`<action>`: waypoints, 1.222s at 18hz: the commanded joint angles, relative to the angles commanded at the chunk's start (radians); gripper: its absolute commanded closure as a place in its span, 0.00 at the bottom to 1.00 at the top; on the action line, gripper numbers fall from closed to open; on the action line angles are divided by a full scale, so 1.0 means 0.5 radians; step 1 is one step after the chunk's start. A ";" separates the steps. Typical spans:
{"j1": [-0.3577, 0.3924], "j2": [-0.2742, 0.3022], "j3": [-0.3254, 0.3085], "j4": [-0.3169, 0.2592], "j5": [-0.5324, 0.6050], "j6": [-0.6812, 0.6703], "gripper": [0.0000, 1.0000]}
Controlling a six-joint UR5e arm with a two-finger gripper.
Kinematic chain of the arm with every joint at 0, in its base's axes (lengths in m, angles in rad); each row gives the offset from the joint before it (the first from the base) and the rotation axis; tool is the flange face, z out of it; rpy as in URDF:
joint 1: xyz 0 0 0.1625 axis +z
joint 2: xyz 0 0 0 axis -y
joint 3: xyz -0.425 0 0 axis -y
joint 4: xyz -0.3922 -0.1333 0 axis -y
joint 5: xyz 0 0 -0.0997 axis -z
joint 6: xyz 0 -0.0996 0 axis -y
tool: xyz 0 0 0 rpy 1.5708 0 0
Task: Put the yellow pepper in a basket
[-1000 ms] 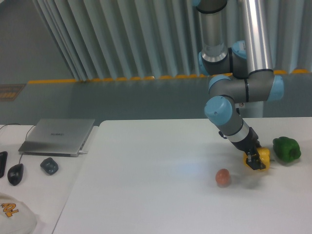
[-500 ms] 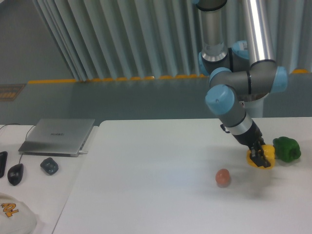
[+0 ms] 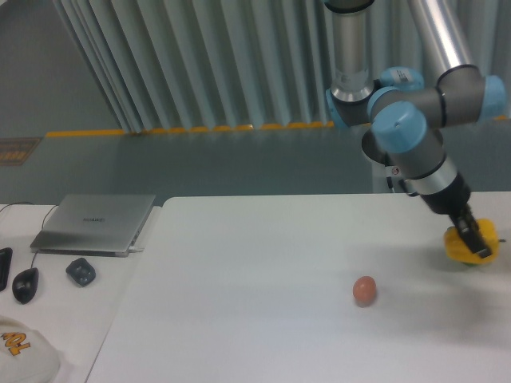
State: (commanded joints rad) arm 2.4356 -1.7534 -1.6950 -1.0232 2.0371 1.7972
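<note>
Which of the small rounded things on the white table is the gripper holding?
The yellow pepper, at the table's right edge in the gripper jaws. The brownish egg sits alone, untouched.

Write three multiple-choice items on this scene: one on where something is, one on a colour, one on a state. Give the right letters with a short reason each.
1. Where is the laptop?
A. Far left, on the side table
B. Beside the egg
C. Under the gripper

2. What colour is the pepper at the gripper?
A. Red
B. Yellow
C. Purple

3. How does the gripper stand?
A. Open, far above the table
B. Shut on the pepper
C. Shut on the egg

Answers:
1. A: the grey laptop lies closed at the left, far from the brownish egg and the arm.
2. B: the lumpy thing between the fingers at the right edge is plainly yellow.
3. B: the dark fingers sit on either side of the yellow pepper, while the egg lies alone on the white table.
</note>
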 joint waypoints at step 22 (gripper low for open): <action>1.031 -0.254 0.150 0.141 -0.408 0.928 0.44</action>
State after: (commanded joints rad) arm 2.9513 -1.8806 -1.6199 -0.9527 1.8332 2.2610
